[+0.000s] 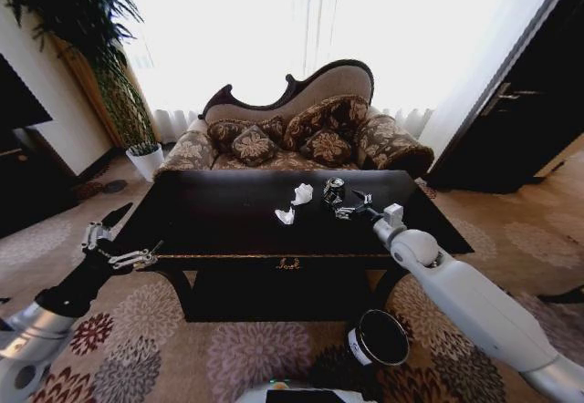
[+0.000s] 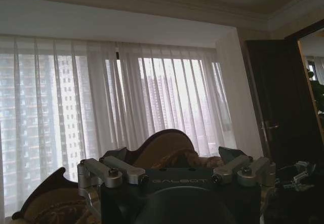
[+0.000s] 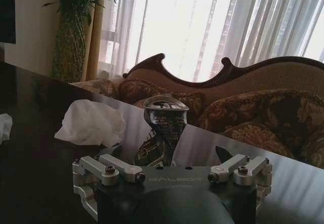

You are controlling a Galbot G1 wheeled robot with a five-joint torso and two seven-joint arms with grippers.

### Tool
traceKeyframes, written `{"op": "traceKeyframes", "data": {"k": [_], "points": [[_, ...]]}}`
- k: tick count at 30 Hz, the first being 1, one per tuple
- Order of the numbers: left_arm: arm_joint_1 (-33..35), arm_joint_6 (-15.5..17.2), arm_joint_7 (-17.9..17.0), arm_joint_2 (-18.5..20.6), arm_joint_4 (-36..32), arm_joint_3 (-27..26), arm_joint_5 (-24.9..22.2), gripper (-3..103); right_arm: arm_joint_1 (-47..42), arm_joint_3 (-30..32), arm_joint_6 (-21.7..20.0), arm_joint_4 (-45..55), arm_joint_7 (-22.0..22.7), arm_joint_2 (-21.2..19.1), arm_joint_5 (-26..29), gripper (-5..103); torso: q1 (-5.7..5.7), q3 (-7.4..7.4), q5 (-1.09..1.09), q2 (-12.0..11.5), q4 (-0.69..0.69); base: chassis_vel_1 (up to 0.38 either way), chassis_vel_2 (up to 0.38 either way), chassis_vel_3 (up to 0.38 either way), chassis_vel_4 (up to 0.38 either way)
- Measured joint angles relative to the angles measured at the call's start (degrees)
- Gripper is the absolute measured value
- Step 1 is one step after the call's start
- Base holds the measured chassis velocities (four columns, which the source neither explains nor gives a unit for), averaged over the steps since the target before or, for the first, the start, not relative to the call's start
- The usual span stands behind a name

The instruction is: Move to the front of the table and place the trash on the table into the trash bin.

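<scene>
Right wrist view: right hand (image 3: 169, 155) open, jaws flanking crushed can (image 3: 163, 130) on counter (image 1: 228, 216). Centre, close low on body. Left hand (image 1: 117, 239) open, idle beside counter. Trash bin (image 1: 379, 337) below.

arms: glossy white rounded shells, dark joints | right gripper (image 1: 351, 204): silver metal linkages, black fingers | left gripper (image 1: 121, 235): same build | behind the jaws: black housing, embossed GALBOT, dark hex screws
</scene>
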Motion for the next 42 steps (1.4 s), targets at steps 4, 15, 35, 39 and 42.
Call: {"op": "traceKeyframes", "data": {"k": [4, 15, 35, 39, 42], "points": [[0.50, 0.00, 0.00, -0.08, -0.48, -0.23, -0.05, 100, 1.86, -1.26, 0.33, -1.32, -0.08, 0.00, 0.09, 100, 0.00, 0.00, 0.00, 0.00, 0.00, 0.000, 0.000, 0.000, 0.000], [1.72, -0.03, 0.00, -0.47, -1.19, -1.40, -0.05, 100, 7.70, -6.53, 0.36, -4.37, -0.08, 1.86, 0.31, 100, 0.00, 0.00, -0.01, 0.00, 0.01, 0.000, 0.000, 0.000, 0.000], [1.69, -0.05, -0.11, -0.83, -1.03, -0.93, 0.52, 100, 8.94, -8.00, 1.79, -7.63, -2.19, 3.36, -0.05, 50, 0.00, 0.00, 0.00, 0.00, 0.00, 0.000, 0.000, 0.000, 0.000], [1.48, -0.05, -0.12, -0.73, -0.84, -0.84, 0.52, 100, 8.73, -7.83, 1.83, -7.61, -2.41, 3.50, -0.05, 34, 0.00, 0.00, -0.01, 0.00, 0.01, 0.000, 0.000, 0.000, 0.000], [1.32, -0.05, -0.13, -0.69, -0.75, -0.66, 0.53, 100, 8.29, -7.47, 1.95, -7.44, -2.62, 3.52, -0.05, 23, 0.00, 0.00, 0.00, 0.00, 0.00, 0.000, 0.000, 0.000, 0.000]]}}
